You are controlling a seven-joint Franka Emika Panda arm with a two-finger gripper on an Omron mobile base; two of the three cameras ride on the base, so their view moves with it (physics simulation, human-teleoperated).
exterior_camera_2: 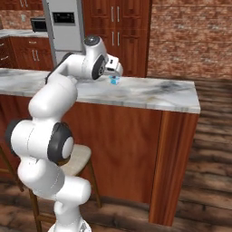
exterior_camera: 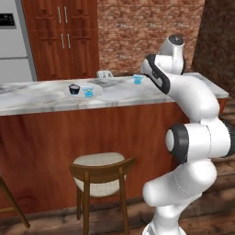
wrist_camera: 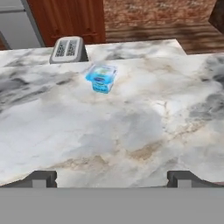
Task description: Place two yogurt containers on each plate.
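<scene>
To the far left of my hand (wrist_camera: 112, 177), on the marble counter (exterior_camera: 41, 94), sits a pale grey-white plate (exterior_camera: 79, 94). A small black round cup (exterior_camera: 74, 88) stands on its left part and one light-blue yogurt container (exterior_camera: 88, 92) stands on its right part, the two just beside each other. Below the counter's edge on that side a wooden stool (exterior_camera: 101, 172) with a pale cushion stands on the floor.

Ahead of my hand and a little to the left, at the counter's far edge, is a small grey toaster (wrist_camera: 67, 49) with two slots on top. Behind it rise the red-brown cabinets (exterior_camera: 62, 36), a steel fridge (exterior_camera_2: 63, 27) and the brick wall (exterior_camera: 147, 32).

My fingers stand wide apart with nothing between them; in the hand view the left fingertip (wrist_camera: 40, 178) and the right fingertip (wrist_camera: 184, 178) sit far from each other at the bottom, over bare marble.

The second yogurt container (wrist_camera: 101, 78) lies ahead of my hand, slightly left of centre, alone on the counter and well apart from the plate. Nothing stands between it and my fingers; the toaster is near it, behind and to its left, not touching. The cup is squarish, light blue and slightly translucent, with a paler lid bearing a dark blue mark, and it sits upright, turned a little askew. In the right base view it shows just below the end of my arm.

To my right the counter runs on bare to its corner.
</scene>
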